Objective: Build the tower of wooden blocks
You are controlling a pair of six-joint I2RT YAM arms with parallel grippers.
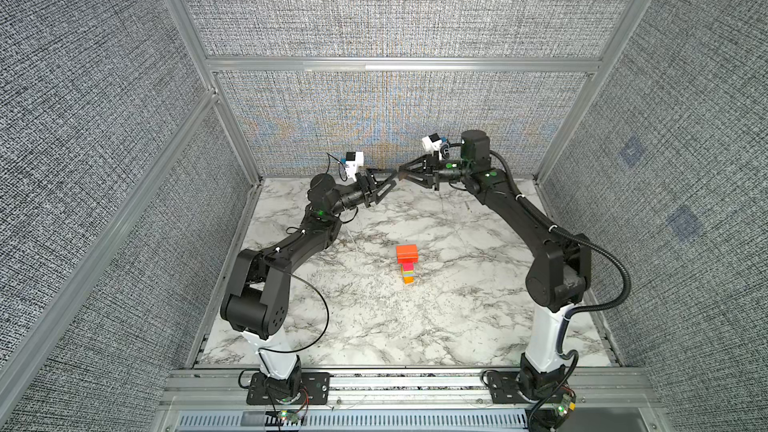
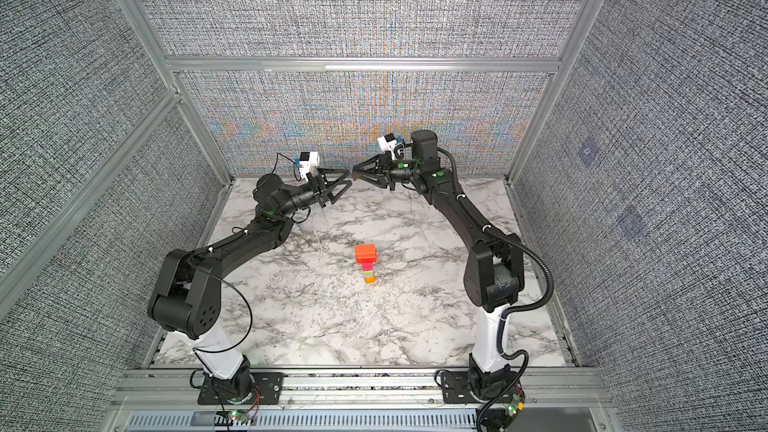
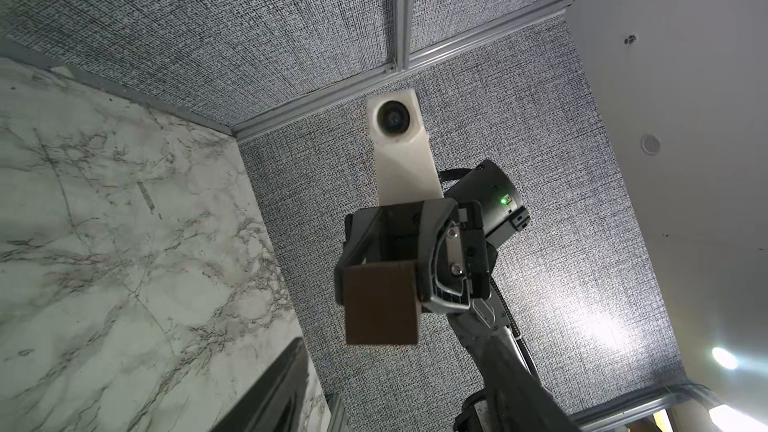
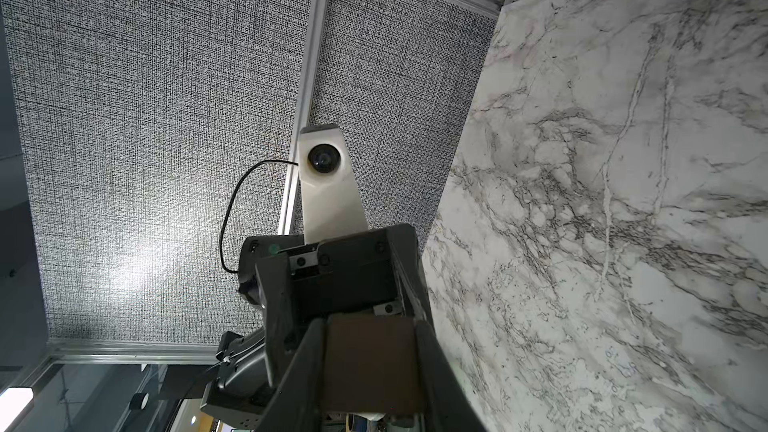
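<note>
Most of the room under both grippers is taken by the marble table (image 1: 374,326), and on it, well below the two gripper tips and back toward the arm bases, stands the wood block tower (image 1: 407,268): a slim column of small painted blocks capped by a wider red-orange slab (image 1: 407,254). With its widest piece on top of so narrow a stem, the tower looks top-heavy, likely to tip at a sideways nudge, so anything added should come straight down onto the middle of the slab with little force. High above it the grippers meet tip to tip. The left gripper (image 1: 396,176) has its jaws spread apart, facing the right one; whether its fingers touch anything cannot be told. The right gripper (image 3: 380,272) is clamped on the small dark brown block (image 3: 380,305), pinching two opposite flat sides, with part of the block sticking out past its fingertips toward the left gripper. That block is probably light and rigid, plain wood with flat matte faces and square edges, so it should neither deform nor break under a firm pinch, though a shallow hold near an edge could let it twist. The best hold for the left gripper appears to be the free pair of opposite faces on the projecting end, taken squarely and deep enough that the block sits flat between the pads.
</note>
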